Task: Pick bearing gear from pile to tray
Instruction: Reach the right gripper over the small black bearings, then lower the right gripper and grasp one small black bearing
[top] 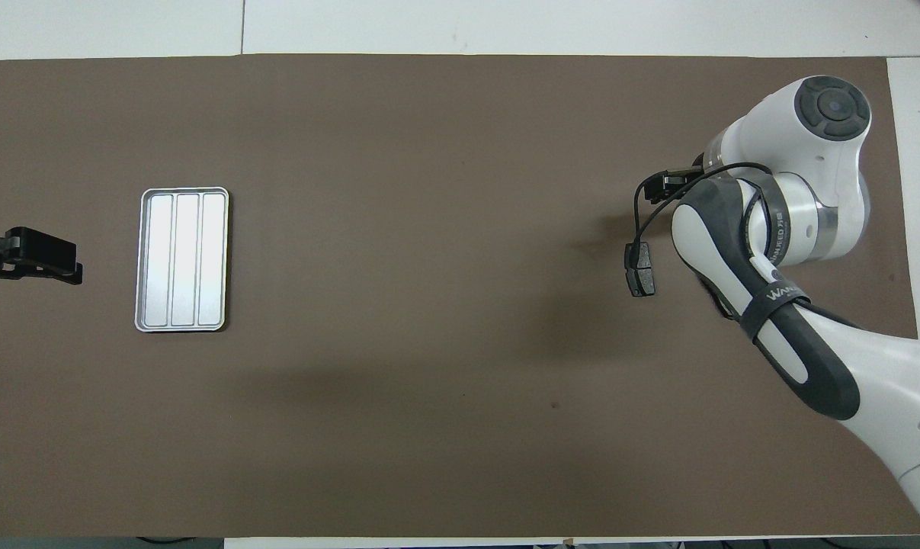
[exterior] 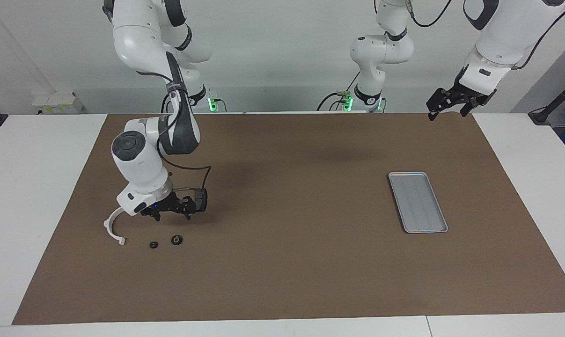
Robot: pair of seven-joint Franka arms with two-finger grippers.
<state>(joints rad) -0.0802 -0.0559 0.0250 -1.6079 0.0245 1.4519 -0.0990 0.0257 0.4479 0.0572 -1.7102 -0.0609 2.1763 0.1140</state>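
Two small black gears (exterior: 153,244) (exterior: 176,239) lie on the desk (exterior: 282,262) beside the white arc piece (exterior: 112,228), farther from the robots than what the right gripper (exterior: 172,214) is poised over. Its fingers are wide open. The tray (exterior: 417,201) sits empty toward the left arm's end, where the left gripper (exterior: 451,105) waits.

A large brown rectangular mat (exterior: 291,262) covers most of the white tabletop (exterior: 39,196), leaving bare white strips along both short ends and along the edge farthest from the robots. A seam (top: 243,27) runs across that white strip. At the tabletop's edge nearest the robots, a white box-shaped fixture (exterior: 56,103) sits by the wall toward the right arm's end.
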